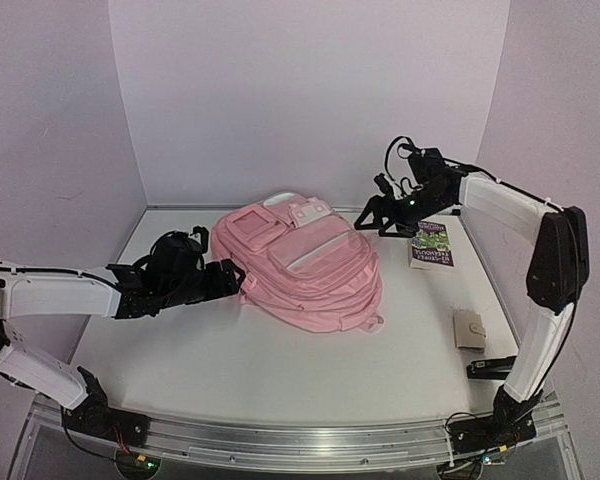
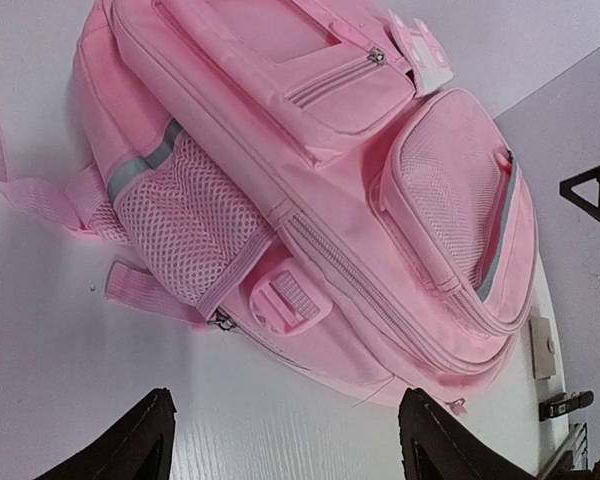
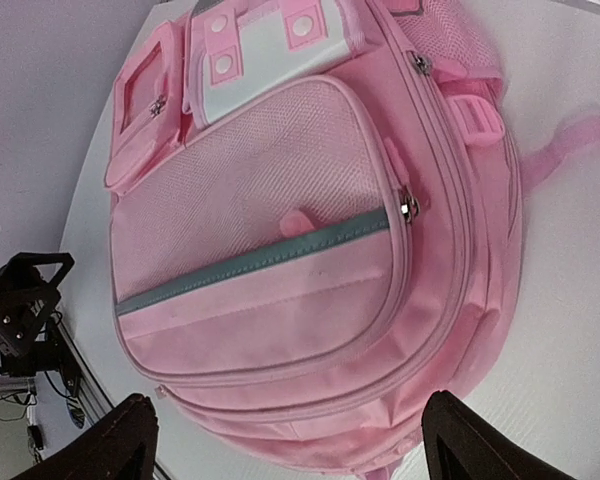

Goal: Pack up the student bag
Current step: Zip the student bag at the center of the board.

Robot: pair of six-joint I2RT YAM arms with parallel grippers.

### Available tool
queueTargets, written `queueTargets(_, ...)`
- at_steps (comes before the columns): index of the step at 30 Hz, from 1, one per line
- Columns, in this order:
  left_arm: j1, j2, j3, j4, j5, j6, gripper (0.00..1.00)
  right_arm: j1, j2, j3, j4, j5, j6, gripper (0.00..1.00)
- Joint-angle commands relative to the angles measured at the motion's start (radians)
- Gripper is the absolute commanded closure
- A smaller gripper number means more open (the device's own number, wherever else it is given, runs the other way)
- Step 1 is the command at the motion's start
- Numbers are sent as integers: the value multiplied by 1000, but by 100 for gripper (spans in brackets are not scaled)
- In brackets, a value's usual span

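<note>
Heads up on what could bite us here. Every zip we can see on the student bag [image 1: 305, 265] looks shut, and the thing is soft and floppy. If either gripper pinches loose fabric instead of a zip pull, we reckon the whole bag just slides or bunches up and no pocket opens. A shove from the left side could also push it into the book [image 1: 431, 244].

The left gripper [image 1: 230, 278] sits at the bag's left side with its jaws spread wide. It's holding nothing, and in its wrist view the mesh side pocket and a strap lie just ahead of the fingers [image 2: 140, 440].

The right gripper [image 1: 365, 222] hovers at the bag's far right corner, also wide open and empty, looking down on the front pocket.

The bag lies flat, pockets up, mid-table [image 1: 230, 360]. The book is just beside its right edge. A small beige case [image 1: 469, 329] sits further right and nearer us, well apart from the bag.
</note>
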Motion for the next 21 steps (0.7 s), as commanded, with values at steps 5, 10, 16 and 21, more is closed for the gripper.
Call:
queueTargets(5, 0, 154, -51, 252, 160, -132, 22, -2, 195, 94, -1, -120, -24, 8)
queueTargets(10, 0, 278, -27, 363, 194, -146, 20, -1, 204, 11, 18, -204, -6, 12)
queueTargets(16, 39, 320, 41, 345, 215, -104, 20, 26, 118, -184, 78, -296, 35, 16)
queueTargets(21, 121, 344, 95, 324, 263, -58, 21, 110, 55, -297, 129, -326, 59, 16)
